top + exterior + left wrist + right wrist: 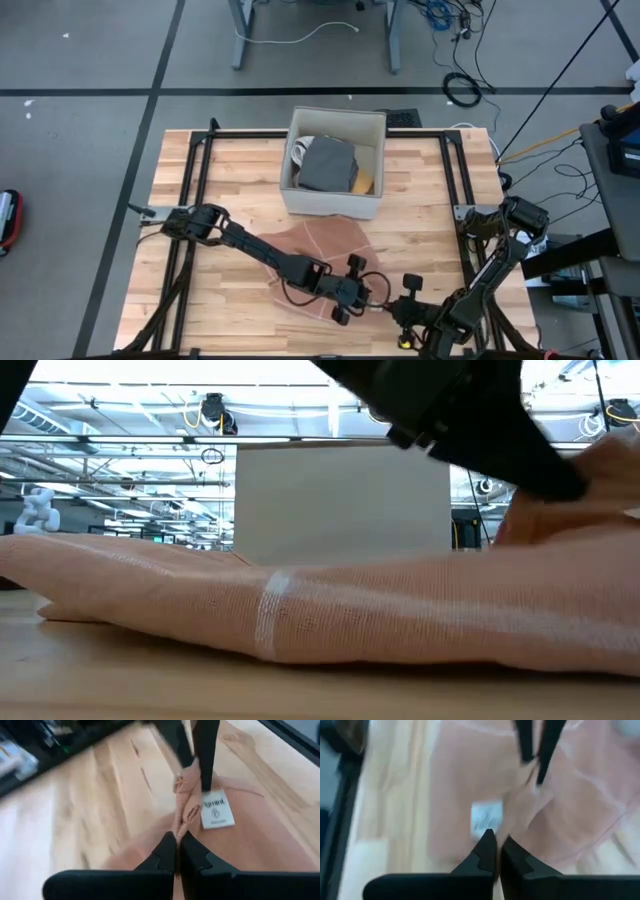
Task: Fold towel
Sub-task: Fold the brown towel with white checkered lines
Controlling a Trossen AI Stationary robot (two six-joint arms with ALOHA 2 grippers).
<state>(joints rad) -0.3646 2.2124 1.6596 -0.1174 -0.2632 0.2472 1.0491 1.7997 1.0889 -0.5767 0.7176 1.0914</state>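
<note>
Towel (320,245): pink, thin, limp, spread crumpled at lower centre of the high view, just below the box (335,160). Left gripper (350,290) & right gripper (400,308) are seen close together at its lower edge.

Low view: cloth lies low across the frame w/ soft folds; judged light, floppy, no stiffness, likely to sag and slide on the wood.

Left wrist view: jaws are together, clamped on a bunched hem beside the white label (217,810); the other arm's fingers pinch the same ridge farther up.

Right wrist view: jaws are closed at the towel edge, label just beyond. Hold is best taken at hem or corners, not mid-cloth.
</note>
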